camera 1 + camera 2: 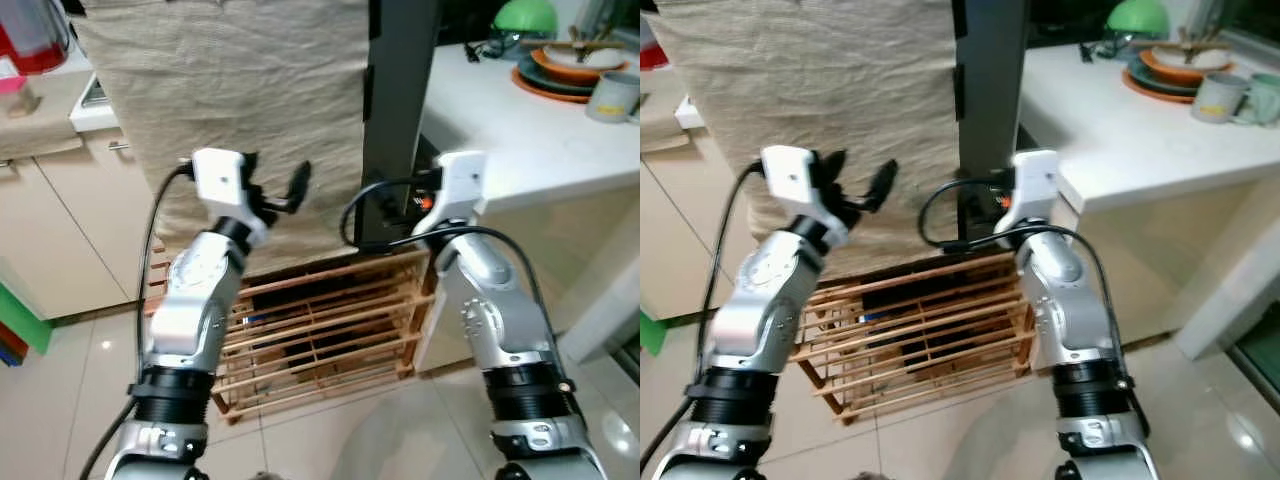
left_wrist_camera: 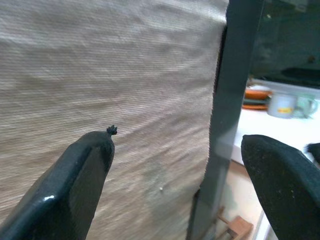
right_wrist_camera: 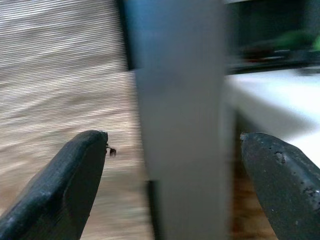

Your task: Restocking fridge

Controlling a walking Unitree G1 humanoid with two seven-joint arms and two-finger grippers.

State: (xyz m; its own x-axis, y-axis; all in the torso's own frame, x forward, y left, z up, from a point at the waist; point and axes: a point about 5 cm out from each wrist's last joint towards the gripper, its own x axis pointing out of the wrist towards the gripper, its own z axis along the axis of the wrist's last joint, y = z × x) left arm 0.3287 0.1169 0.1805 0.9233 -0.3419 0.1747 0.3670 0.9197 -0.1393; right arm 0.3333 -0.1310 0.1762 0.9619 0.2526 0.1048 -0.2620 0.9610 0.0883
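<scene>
1. Silver and black, two arms are raised side by side above the pale tiled floor (image 1: 60,390); the left gripper (image 1: 275,190) is held with its two black fingers spread apart and nothing between them, in front of the beige woven cloth (image 1: 240,100).
2. The right gripper (image 3: 175,185) is likewise seen with its two fingers wide apart and empty, pointed at the dark grey upright fridge edge (image 1: 400,90), which stands just beside the cloth.
3. One slatted wooden crate (image 1: 320,330) is seen on the floor below the cloth, beyond both arms.
4. Further right, one white countertop (image 1: 520,150) carries a stack of orange and dark plates (image 1: 560,75), one grey mug (image 1: 612,98) and one green rounded object (image 1: 525,15).
</scene>
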